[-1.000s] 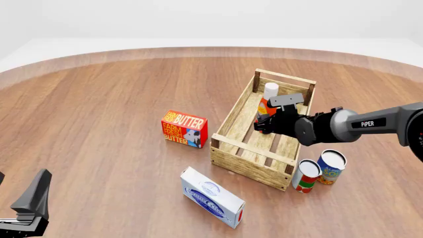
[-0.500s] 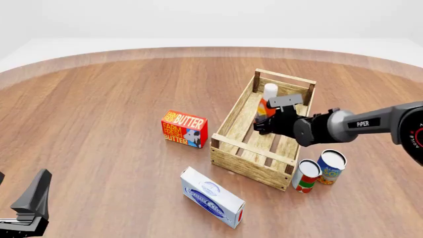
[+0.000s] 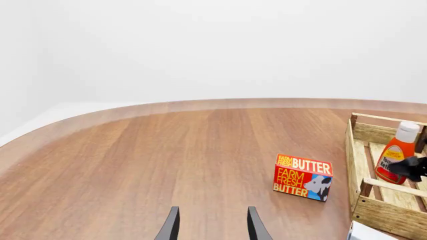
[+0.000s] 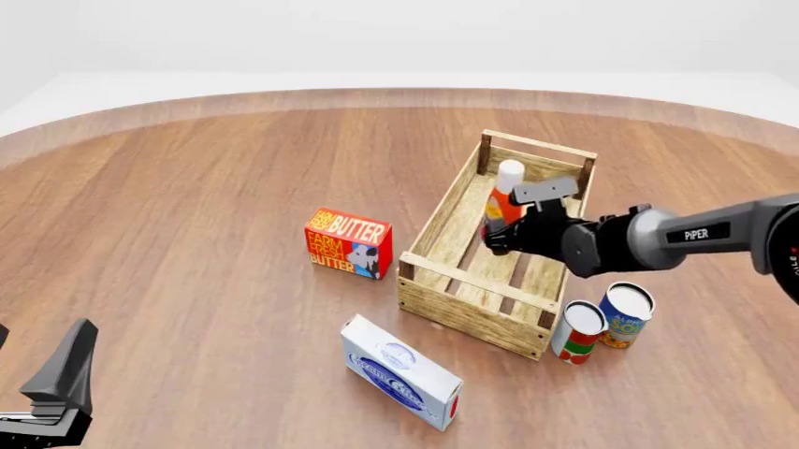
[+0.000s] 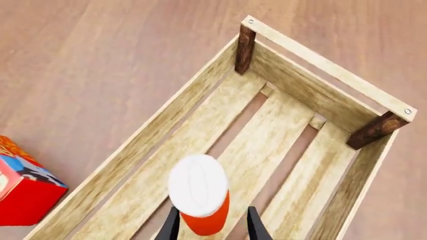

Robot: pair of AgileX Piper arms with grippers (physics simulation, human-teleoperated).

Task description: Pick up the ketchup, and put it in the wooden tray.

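The ketchup [image 4: 504, 195], a slim red-orange bottle with a white cap, stands upright inside the wooden tray [image 4: 474, 309], near its far end. My right gripper [image 4: 500, 229] is open around the bottle's lower body. In the right wrist view the ketchup [image 5: 199, 192] sits between the fingers of the right gripper [image 5: 212, 227], with a gap on one side, above the slats of the wooden tray [image 5: 320, 65]. The left wrist view shows the ketchup [image 3: 392, 155] in the wooden tray [image 3: 390, 217]. My left gripper [image 3: 210, 227] is open and holds nothing, far off at the near left [image 4: 69, 374].
A red-orange butter box [image 4: 348, 242] stands left of the tray. A white and blue carton [image 4: 399, 371] lies in front of the tray. A red-and-white can [image 4: 578, 331] and a blue can [image 4: 626, 314] stand at the tray's near right corner, under my right arm.
My right gripper has drawn back a little toward the right, and more of the ketchup bottle shows. The bottle stands straighter in the tray. The left arm has not moved.
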